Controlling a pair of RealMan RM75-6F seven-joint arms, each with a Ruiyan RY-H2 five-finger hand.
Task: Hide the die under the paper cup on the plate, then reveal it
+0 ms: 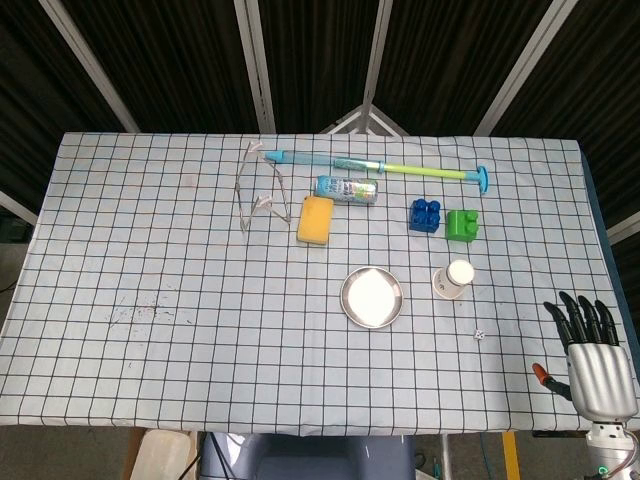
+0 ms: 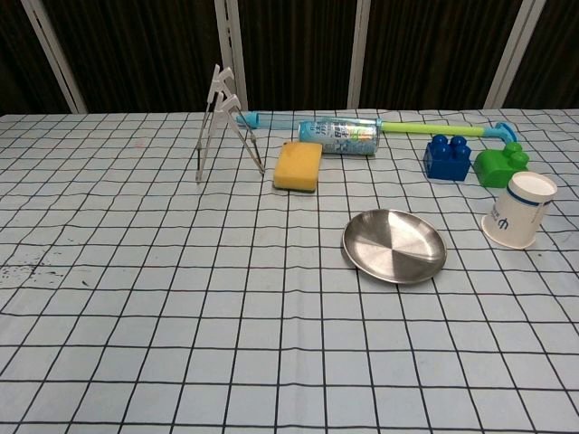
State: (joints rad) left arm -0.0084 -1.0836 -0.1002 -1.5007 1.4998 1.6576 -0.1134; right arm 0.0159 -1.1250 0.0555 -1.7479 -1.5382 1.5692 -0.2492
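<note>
A table (image 1: pixel 150 250) fills the frame. Near its centre sits a plate (image 1: pixel 372 297). Just right of it stands a cup (image 1: pixel 453 278), upside down, with a die (image 1: pixel 480 334) lower right of the cup. Above the plate lie a sponge (image 1: pixel 316 220) and a can (image 1: pixel 346 188). Two blocks (image 1: pixel 444 219) sit right of them. A hand (image 1: pixel 594 352) shows at the lower right corner.
</note>
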